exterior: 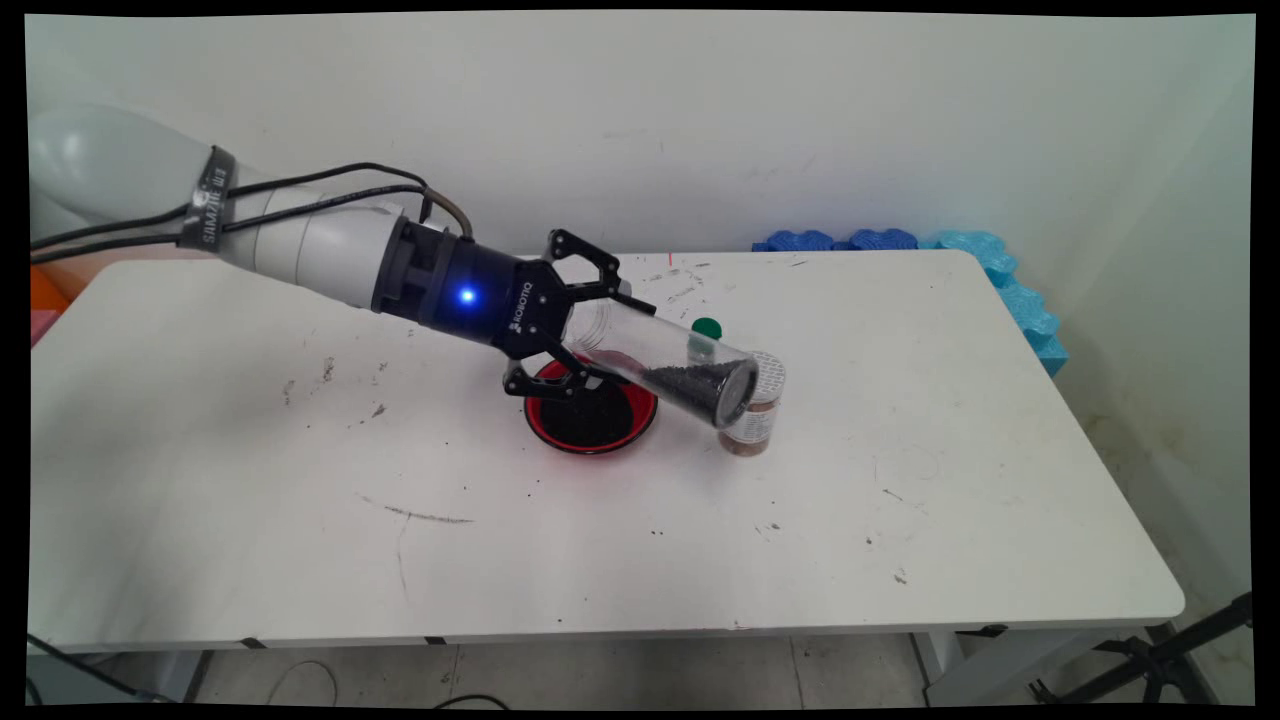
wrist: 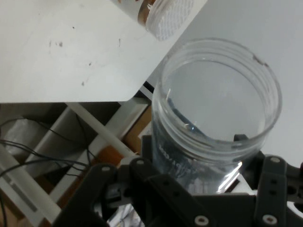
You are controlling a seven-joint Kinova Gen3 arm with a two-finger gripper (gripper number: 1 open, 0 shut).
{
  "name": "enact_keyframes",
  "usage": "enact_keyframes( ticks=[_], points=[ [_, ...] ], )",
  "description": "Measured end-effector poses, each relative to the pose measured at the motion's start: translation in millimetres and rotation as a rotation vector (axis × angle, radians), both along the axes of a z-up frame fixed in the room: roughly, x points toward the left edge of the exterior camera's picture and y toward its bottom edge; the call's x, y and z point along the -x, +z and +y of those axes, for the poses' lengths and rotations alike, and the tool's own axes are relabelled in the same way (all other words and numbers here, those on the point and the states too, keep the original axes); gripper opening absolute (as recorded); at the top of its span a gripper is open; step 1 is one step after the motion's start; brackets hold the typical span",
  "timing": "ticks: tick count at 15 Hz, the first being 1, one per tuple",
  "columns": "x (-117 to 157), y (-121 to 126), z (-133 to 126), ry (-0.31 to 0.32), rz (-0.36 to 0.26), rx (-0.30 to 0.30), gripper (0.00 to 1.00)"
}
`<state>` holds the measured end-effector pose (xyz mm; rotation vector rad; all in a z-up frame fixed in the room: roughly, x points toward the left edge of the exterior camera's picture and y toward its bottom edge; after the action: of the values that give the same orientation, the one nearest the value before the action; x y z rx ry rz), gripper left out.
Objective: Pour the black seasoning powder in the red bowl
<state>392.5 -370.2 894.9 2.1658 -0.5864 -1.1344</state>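
**A:** What do you have in the gripper (exterior: 562,338) right now?

**B:** You have a clear plastic jar (exterior: 668,362), and your fingers are closed around it close to its open mouth. The jar lies tilted, its closed base pointing down and away from the arm. A heap of black grains (exterior: 692,386) sits inside against that lower end. In the hand view the open rim of the jar (wrist: 218,101) faces you, with the black linkage clamped on either side below it.

**A:** And where is that jar, taking the red bowl as your mark?

**B:** The red bowl (exterior: 592,413) stands on the white table (exterior: 250,480), and your gripper hangs right above its near-arm rim. The jar reaches out from there past the bowl's far side, held clear of the table. The bowl itself is filled with dark material.

**A:** What else stands around the bowl?

**B:** Just beyond the bowl, on the side away from the arm, you see a small spice jar (exterior: 757,412) with a pale perforated top and brownish contents; the base of your jar overlaps it in the main view, and I cannot tell whether they touch. Behind the bowl, toward the wall, a green cap (exterior: 707,328) shows just above the jar's upper edge. Well past the bowl, blue foam pieces (exterior: 985,262) line the table's far corner.
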Motion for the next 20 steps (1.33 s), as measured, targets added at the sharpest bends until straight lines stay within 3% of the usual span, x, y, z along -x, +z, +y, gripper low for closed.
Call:
enact_keyframes(
  ticks=[8,20],
  points=[
    [-2.6,-1.5,-1.8,0.077,0.067,-0.095,0.00],
    [-4.8,-2.1,-6.8,0.154,0.149,-0.189,0.00]
  ],
)
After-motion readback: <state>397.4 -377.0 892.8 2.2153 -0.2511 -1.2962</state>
